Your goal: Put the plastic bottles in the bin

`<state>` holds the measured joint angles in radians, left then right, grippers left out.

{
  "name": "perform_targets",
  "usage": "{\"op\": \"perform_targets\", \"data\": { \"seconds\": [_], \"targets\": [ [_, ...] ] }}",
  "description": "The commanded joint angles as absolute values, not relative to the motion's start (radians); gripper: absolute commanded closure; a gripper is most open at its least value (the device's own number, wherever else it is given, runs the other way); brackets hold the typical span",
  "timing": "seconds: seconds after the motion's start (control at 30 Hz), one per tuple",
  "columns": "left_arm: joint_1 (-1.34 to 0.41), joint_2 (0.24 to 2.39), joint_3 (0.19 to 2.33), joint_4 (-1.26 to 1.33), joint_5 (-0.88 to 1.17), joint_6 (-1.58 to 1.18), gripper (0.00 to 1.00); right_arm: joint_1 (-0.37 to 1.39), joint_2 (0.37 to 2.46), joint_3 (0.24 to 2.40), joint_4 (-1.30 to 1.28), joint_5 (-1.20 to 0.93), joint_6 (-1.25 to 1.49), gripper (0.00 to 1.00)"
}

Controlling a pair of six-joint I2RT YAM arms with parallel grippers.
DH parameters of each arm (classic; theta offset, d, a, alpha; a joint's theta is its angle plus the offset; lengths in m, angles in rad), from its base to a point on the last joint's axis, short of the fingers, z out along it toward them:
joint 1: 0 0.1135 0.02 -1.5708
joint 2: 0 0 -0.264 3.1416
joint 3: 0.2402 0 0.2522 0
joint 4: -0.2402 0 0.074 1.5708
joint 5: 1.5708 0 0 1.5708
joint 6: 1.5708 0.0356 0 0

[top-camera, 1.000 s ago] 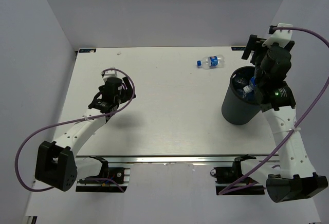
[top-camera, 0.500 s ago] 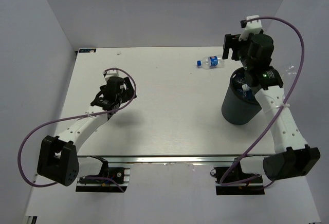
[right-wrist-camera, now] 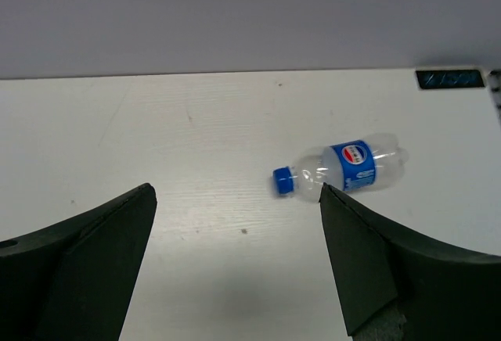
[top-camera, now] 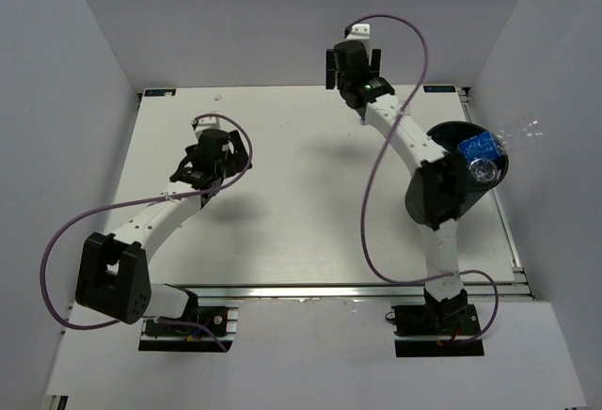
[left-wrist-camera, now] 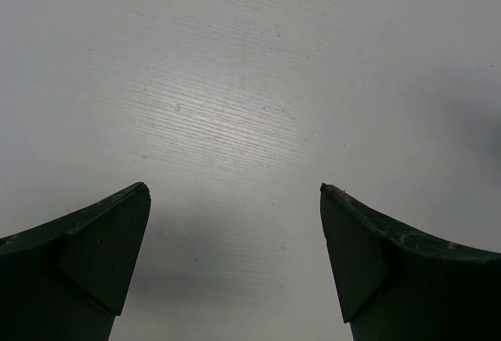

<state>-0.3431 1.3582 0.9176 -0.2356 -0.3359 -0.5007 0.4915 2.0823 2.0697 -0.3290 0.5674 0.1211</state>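
One plastic bottle [right-wrist-camera: 348, 168], clear with a blue label and blue cap, lies on its side on the white table, cap to the left, just beyond my right fingertip. My right gripper [right-wrist-camera: 235, 187] is open and empty above the table. In the top view it [top-camera: 351, 64] is at the far middle edge and the arm hides this bottle. The black bin [top-camera: 435, 198] stands at the right with bottles [top-camera: 480, 156] inside. My left gripper [top-camera: 212, 149] is open and empty over bare table at the left, as the left wrist view [left-wrist-camera: 235, 188] shows.
White walls close in the table at the back and both sides. A small black tag [right-wrist-camera: 450, 79] sits at the table's far edge. Purple cables loop from both arms. The right arm stretches across the bin's left side.
My right gripper has swung left from above the bin to the table's far middle edge, with nothing in it now. The left gripper has edged slightly toward the far side.
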Motion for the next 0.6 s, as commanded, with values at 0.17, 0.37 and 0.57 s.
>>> {"op": "perform_targets", "data": {
  "seconds": [0.17,0.37,0.57],
  "targets": [
    [-0.272,1.405,0.948,-0.14,-0.292,-0.456,0.02,0.462,2.296,2.197,-0.339,0.844,0.527,0.11],
    [-0.252,1.447,0.936,-0.083,-0.264,-0.445,0.02,0.446,2.414,2.224,-0.287,0.997,0.532,0.11],
    [-0.244,1.477,0.927,-0.058,-0.215,-0.445,0.02,0.39,2.45,2.175,-0.314,0.933,0.692,0.11]
  ]
}}
